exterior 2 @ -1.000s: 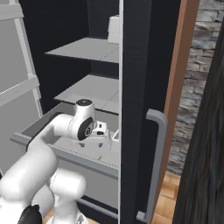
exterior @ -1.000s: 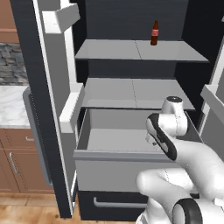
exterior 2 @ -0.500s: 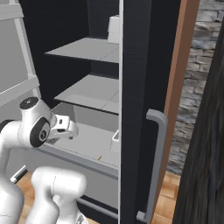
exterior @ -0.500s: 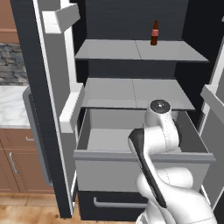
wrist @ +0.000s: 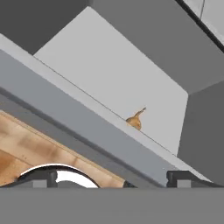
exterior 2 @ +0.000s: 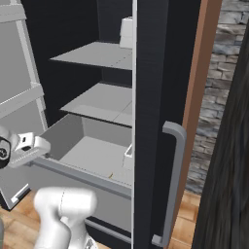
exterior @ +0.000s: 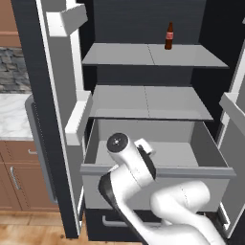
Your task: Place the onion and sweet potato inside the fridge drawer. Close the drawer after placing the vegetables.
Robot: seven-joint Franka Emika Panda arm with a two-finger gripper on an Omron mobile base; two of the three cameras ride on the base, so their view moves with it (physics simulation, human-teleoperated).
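The fridge drawer (exterior: 158,184) stands pulled out below the lower shelf, light grey and box-like, also seen as the fridge drawer (exterior 2: 92,155). In the hand view the onion (wrist: 135,120) lies on the drawer floor, its stalk tip peeking over the drawer's front rim (wrist: 87,118). My gripper (wrist: 111,179) is open with nothing between its fingertips (wrist: 39,177), and it looks over the drawer front from outside. My hand (exterior 2: 29,146) hangs at the drawer's front left corner. The sweet potato is hidden.
A brown bottle (exterior: 168,36) stands on the top shelf and a white bin sits on the right fridge door. The open fridge doors (exterior: 57,95) (exterior 2: 160,97) flank the drawer. A dark lower drawer (exterior: 110,222) sits beneath. Counter and cabinets (exterior: 14,110) lie left.
My arm has swung from over the drawer's right side to its front left corner. The jaws stay open. The drawer has not moved.
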